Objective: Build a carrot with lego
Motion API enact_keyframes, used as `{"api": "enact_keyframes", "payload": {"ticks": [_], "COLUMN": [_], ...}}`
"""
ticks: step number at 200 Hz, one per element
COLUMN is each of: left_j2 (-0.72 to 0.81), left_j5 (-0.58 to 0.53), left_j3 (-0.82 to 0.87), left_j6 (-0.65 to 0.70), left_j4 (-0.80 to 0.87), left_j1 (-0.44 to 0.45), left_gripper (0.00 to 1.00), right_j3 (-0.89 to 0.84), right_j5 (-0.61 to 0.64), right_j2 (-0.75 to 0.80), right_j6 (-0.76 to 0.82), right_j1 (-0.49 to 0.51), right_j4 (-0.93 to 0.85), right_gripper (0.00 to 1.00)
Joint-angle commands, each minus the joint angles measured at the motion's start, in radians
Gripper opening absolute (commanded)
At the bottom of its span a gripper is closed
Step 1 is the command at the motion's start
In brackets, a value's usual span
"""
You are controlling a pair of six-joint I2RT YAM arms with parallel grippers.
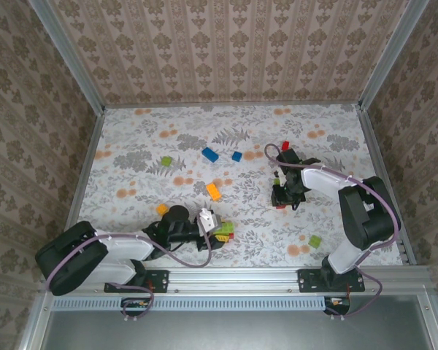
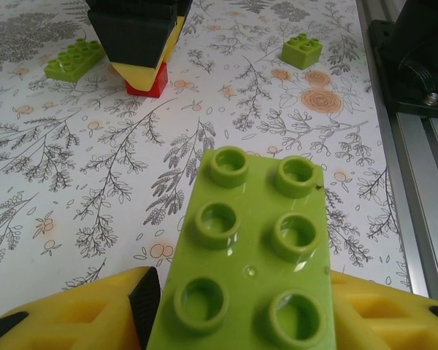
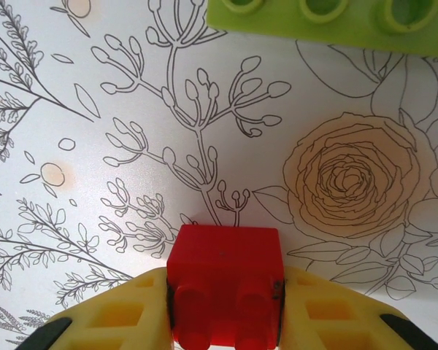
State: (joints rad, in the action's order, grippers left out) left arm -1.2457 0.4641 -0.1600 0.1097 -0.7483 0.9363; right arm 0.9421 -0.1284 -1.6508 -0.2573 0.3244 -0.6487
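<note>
The left jaws are closed on a lime green brick [image 2: 252, 255], studs up, with a yellow finger [image 2: 66, 321] against each long side. The brick juts forward past the fingertips, above the flower-printed surface [image 2: 87, 182]. Ahead and to the left of these jaws and well apart from them stand the right jaws, pointing down, black at the top and yellow at the tips. They are clamped on a small red brick [image 3: 225, 281], with a yellow pad [image 3: 109, 313] tight against each of its two sides. The red brick is down at the surface, but I cannot tell whether it touches. Just beyond the right jaws' tips, past a printed rose, lies a second lime brick [image 3: 321, 18], oblong and flat on the surface. A small green square brick [image 2: 301, 51] lies ahead and to the right of the left jaws, near the metal rail [image 2: 416, 182]. Farther out from the left jaws, loose on the surface, are an orange oblong brick [image 1: 214, 192], then a blue oblong brick [image 1: 209, 154] and a small blue brick [image 1: 236, 156] close together. A green brick [image 1: 166, 160] lies out to their left. A small orange brick [image 1: 162, 208] sits behind the left jaws beside the arm, and another red brick [image 1: 285, 145] lies beyond the right jaws.
</note>
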Motion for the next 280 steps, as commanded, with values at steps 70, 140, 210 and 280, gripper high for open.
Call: {"api": "enact_keyframes", "payload": {"ticks": [70,140,210,280], "left_j2": [0.036,0.042,0.005,-0.026], "left_j5": [0.037,0.043,-0.01,-0.052], "left_j3": [0.007,0.007,-0.021,-0.038], "left_j6": [0.009,0.015,0.053,0.074], "left_j4": [-0.015,-0.003,0.038,0.055], "left_j1": [0.007,0.014,0.048,0.065], "left_gripper": [0.47,0.37,0.27,0.27], "right_j3": [-0.007,0.001,0.051,0.169], "right_j5": [0.017,0.022,0.015,-0.037], "right_j2": [-0.04,-0.046,0.019,0.138], "right_j6": [0.007,0.005,-0.047,-0.202], "right_j1": [0.013,0.013,0.05,0.225], "right_j4": [-0.039,-0.045,-0.16,-0.332], "right_gripper": [0.32,0.32,0.25,0.24]}}
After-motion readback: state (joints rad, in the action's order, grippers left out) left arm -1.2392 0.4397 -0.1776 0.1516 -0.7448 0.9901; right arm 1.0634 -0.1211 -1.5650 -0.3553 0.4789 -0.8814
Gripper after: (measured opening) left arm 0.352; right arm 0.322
